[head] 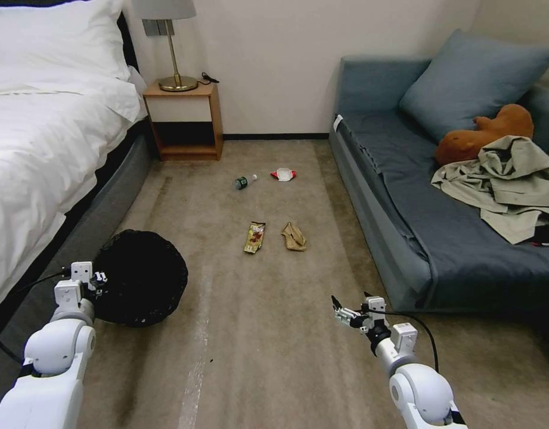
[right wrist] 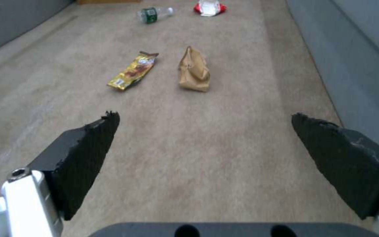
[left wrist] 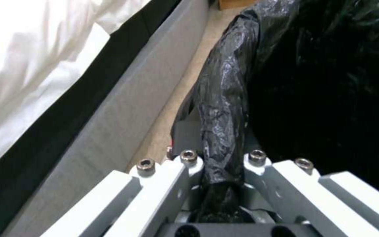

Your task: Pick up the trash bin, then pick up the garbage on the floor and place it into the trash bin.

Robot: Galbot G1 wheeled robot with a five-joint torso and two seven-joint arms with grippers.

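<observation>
The trash bin [head: 142,277] sits at the lower left of the head view, beside the bed [head: 42,155], its round mouth turned up toward the camera — only the crinkled black bag shows, and the white wall beneath it is hidden. The left pincer [head: 97,279] is at the bin's left rim; in the left wrist view its fingers [left wrist: 189,158] are closed on a fold of the bag-covered rim [left wrist: 224,108], and the fingertips themselves are buried in plastic. Whether the bin rests on the carpet [head: 256,333] or hangs clear of it is hard to make out.

The garbage lies on the carpet in the middle of the head view, well apart from the bin. The clear bottle [head: 245,181] lies on its side, long axis running left-low to right-high, with the red-and-white wrapper [head: 284,174] near it on the right. Closer in, the yellow-brown snack wrapper [head: 254,236] lies lengthwise up the frame, and the crumpled tan paper [head: 294,236] lies just beside it, tilted slightly.

The right pincer [head: 350,307] hovers at the lower centre-right of the head view, near the sofa [head: 393,238] — its dark pads [right wrist: 88,154] spread wide, holding nothing.
</observation>
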